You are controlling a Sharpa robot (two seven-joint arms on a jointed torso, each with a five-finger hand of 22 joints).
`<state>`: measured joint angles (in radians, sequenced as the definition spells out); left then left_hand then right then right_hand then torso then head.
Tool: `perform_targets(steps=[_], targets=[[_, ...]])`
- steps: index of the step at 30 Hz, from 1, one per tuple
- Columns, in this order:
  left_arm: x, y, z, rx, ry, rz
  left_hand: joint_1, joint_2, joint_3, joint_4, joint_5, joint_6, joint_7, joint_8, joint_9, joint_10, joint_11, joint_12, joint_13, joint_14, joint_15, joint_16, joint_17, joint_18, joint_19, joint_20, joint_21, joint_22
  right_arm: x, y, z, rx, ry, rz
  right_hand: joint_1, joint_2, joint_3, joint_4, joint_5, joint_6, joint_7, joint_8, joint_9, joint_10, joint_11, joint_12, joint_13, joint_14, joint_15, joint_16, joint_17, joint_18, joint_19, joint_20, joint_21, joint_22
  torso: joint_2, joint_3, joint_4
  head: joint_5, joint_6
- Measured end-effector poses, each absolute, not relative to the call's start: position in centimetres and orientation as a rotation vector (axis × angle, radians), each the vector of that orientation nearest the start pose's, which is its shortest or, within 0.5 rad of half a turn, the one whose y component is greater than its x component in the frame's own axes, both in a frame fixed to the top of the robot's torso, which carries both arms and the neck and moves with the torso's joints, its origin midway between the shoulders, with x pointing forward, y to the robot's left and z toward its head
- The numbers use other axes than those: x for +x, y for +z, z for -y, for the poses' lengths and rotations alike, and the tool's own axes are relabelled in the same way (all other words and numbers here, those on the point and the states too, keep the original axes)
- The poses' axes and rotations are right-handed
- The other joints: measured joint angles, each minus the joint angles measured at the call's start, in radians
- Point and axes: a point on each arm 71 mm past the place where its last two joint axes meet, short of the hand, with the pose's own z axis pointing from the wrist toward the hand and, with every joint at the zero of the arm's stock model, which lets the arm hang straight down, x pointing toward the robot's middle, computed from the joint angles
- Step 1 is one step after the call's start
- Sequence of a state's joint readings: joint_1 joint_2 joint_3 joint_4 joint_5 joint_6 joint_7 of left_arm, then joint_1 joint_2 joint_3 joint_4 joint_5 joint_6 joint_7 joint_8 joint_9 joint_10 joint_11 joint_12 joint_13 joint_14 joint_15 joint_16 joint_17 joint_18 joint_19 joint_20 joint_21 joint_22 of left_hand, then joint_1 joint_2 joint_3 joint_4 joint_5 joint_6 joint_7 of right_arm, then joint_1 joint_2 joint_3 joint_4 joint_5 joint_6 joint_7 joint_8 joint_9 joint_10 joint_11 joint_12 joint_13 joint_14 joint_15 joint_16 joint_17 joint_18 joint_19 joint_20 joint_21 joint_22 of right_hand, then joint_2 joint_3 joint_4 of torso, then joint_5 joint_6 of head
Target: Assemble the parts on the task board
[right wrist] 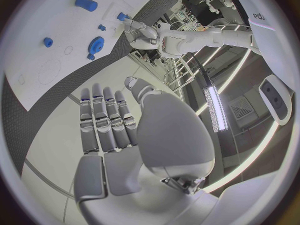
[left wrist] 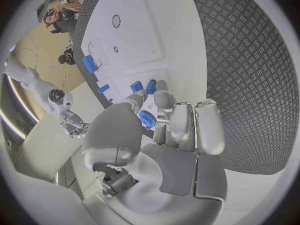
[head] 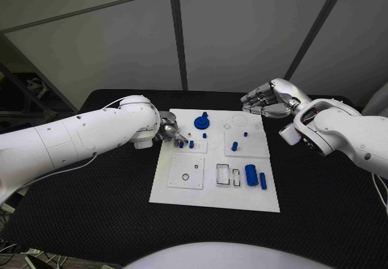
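Note:
The white task board [head: 186,193] lies in the middle of the black table. On it are a blue gear [head: 202,122], several small blue pegs [head: 234,146], a thick blue cylinder [head: 252,175] and a thin blue rod [head: 263,180]. My left hand [head: 170,133] hovers at the board's left edge, its fingertips just above two short blue pieces [left wrist: 144,86]. A round blue piece [left wrist: 148,120] shows between its thumb and fingers [left wrist: 184,125]; I cannot tell whether it is held. My right hand [head: 269,102] hangs above the board's far right corner, fingers straight and holding nothing [right wrist: 106,120].
Square inset plates [head: 186,171] with holes and two narrow slots [head: 228,175] occupy the board's near half. Black matting [head: 323,196] surrounds the board. A grey wall stands behind the table.

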<state>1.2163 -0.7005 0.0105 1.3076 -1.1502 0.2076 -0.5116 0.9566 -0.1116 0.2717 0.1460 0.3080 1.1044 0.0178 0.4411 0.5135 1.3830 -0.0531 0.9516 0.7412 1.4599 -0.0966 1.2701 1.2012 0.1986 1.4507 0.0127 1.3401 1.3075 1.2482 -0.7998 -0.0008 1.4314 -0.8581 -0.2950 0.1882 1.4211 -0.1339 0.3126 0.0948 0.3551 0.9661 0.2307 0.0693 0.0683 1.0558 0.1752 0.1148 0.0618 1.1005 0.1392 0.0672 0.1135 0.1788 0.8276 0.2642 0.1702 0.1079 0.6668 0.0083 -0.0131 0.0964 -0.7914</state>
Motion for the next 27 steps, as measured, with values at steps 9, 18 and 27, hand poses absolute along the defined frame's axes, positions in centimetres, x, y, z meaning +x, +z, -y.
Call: perform_targets(steps=[9, 18, 27], targets=[[52.3, -21.1, -21.1, -0.225, -0.357, -2.241, 0.0, 0.0, -0.042, 0.014, 0.0, 0.007, 0.0, -0.007, 0.0, 0.0, 0.0, 0.0, -0.002, 0.003, -0.003, 0.0, 0.0, 0.0, 0.0, 0.0, -0.006, 0.0, 51.3, -14.7, 20.0, 0.258, 1.124, -1.588, 0.0, 0.0, -0.002, 0.002, 0.0, 0.0, 0.0, 0.0, 0.0, 0.0, 0.0, 0.0, 0.0, 0.0, 0.0, 0.0, -0.001, 0.0, 0.0, 0.0, -0.005, -0.001, 0.0, 0.0, -0.0001, 0.0, 0.003], [52.7, -20.4, -21.7, -0.365, -0.438, -2.156, 0.044, 0.0, -0.101, 0.015, 0.0, -0.034, 0.022, -0.045, -0.006, -0.074, 0.02, -0.108, -0.121, 0.007, 0.004, 0.0, -0.003, 0.0, -0.045, 0.007, -0.103, -0.006, 51.3, -14.7, 20.0, 0.257, 1.124, -1.589, 0.0, 0.0, -0.002, 0.002, 0.0, 0.0, 0.0, 0.0, 0.0, 0.0, 0.0, 0.0, 0.0, 0.0, 0.0, 0.0, -0.001, 0.0, 0.0, 0.0, -0.005, -0.001, 0.0, 0.0009, -0.0001, -0.002, 0.006], [52.9, -19.4, -20.3, -0.379, -0.632, -2.005, 0.323, -0.012, -0.07, -0.1, 0.0, -0.178, 0.095, -0.131, -0.078, -0.335, 0.092, -0.295, -0.26, -0.119, 0.069, -0.19, -0.225, 0.0, -0.272, 0.058, -0.522, -0.297, 51.4, -14.7, 20.0, 0.258, 1.123, -1.589, 0.0, 0.0, -0.002, 0.002, 0.004, 0.0, 0.0, 0.0, 0.0, 0.0, 0.0, 0.0, 0.0, 0.0, 0.0, 0.0, -0.001, 0.0, 0.0, 0.0, -0.005, -0.001, 0.0, 0.0012, -0.0003, -0.011, 0.012]])
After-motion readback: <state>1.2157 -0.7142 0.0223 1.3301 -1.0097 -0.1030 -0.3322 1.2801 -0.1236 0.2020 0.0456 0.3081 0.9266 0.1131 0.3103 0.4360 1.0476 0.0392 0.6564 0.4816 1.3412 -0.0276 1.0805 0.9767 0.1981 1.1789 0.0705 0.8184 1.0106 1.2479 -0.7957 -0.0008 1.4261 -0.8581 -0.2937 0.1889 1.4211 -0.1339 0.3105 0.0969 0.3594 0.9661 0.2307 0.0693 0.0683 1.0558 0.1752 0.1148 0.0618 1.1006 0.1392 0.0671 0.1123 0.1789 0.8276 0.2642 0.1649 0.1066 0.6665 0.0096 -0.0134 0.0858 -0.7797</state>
